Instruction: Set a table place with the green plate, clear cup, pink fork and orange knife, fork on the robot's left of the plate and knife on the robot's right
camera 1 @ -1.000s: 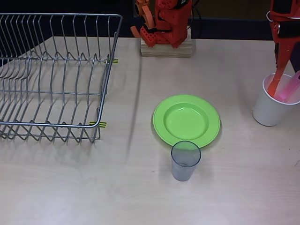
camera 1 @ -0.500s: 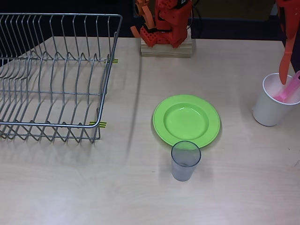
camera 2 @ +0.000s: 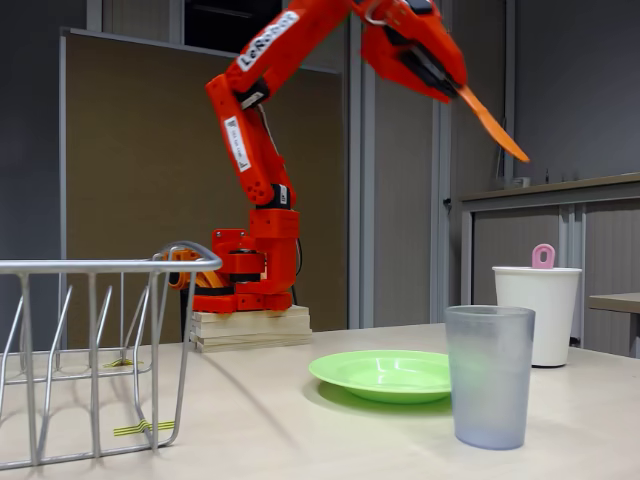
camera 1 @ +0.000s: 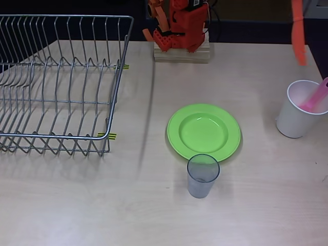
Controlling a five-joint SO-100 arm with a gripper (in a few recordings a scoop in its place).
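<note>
The green plate (camera 1: 203,131) (camera 2: 385,375) lies flat in the middle of the table. The clear cup (camera 1: 203,175) (camera 2: 489,375) stands upright at the plate's near edge. High above the table in the fixed view, my gripper (camera 2: 455,88) is shut on the orange knife (camera 2: 495,125), whose blade slants down to the right. From overhead the knife (camera 1: 298,32) hangs at the top right, above and clear of the white paper cup (camera 1: 296,122). The pink fork (camera 1: 318,96) (camera 2: 543,256) stands in that white cup (camera 2: 537,315), its handle poking over the rim.
A wire dish rack (camera 1: 56,82) (camera 2: 90,350) takes up the left of the table. The arm's base sits on a wooden block (camera 1: 182,54) at the back centre. Bare tabletop lies on both sides of the plate.
The gripper has lifted the orange knife up out of the white paper cup and carried it higher. The pink fork stays in the cup.
</note>
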